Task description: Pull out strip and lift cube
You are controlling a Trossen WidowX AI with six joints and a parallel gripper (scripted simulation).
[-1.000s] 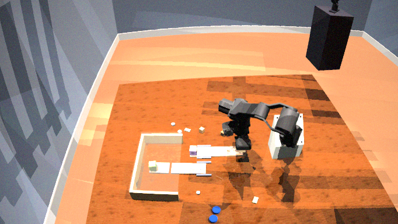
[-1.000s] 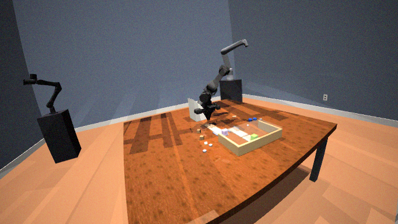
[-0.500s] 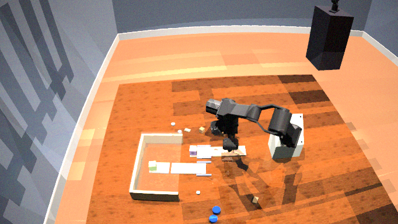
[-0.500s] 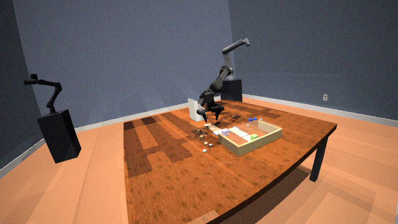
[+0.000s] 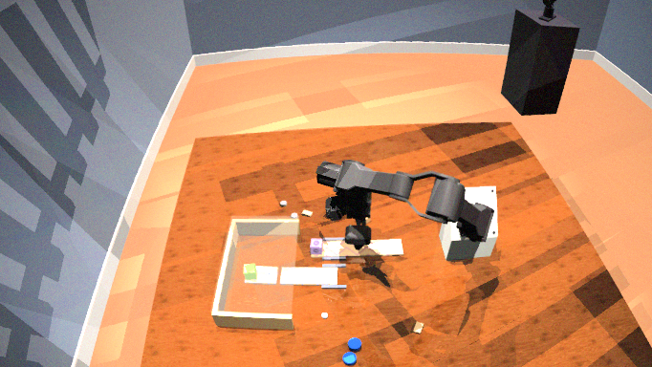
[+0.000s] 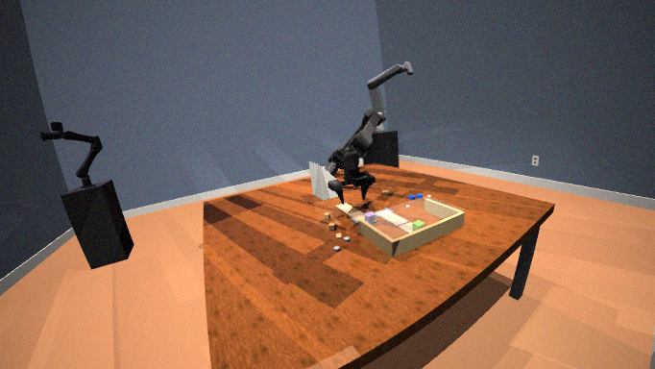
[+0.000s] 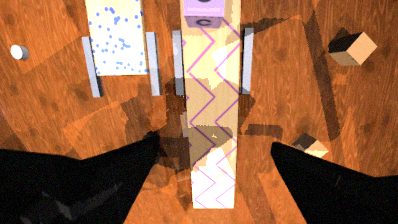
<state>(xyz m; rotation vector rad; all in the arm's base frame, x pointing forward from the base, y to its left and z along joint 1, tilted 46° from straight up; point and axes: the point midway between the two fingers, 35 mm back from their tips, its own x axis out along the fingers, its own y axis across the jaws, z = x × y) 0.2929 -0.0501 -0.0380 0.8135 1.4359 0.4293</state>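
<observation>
Purple zigzags run along the pale strip [image 5: 388, 248] [image 6: 344, 208] [image 7: 213, 110] in the wrist view, where the lilac labelled cube [image 5: 316, 247] [image 6: 369, 217] [image 7: 204, 16] on its far end shows a dark letter C; from the exterior that marking is too small to read. The black gripper [image 5: 358, 236] [image 6: 352, 192] [image 7: 215, 144] has its fingers spread wide with nothing between them, above the strip. Top view alone reveals the gap splitting the other white strip [image 5: 308, 276] [image 6: 391, 217] [image 7: 118, 37], with a green cube [image 5: 249, 271] [image 6: 418, 224] at its far end, inside the low wooden-walled enclosure [image 5: 255, 321] [image 6: 428, 236]. Reddish-brown planks surface the table [image 5: 268, 167] [image 6: 269, 288] [image 7: 45, 100]; blue-grey walls [image 5: 406, 21] [image 6: 206, 86] surround it.
</observation>
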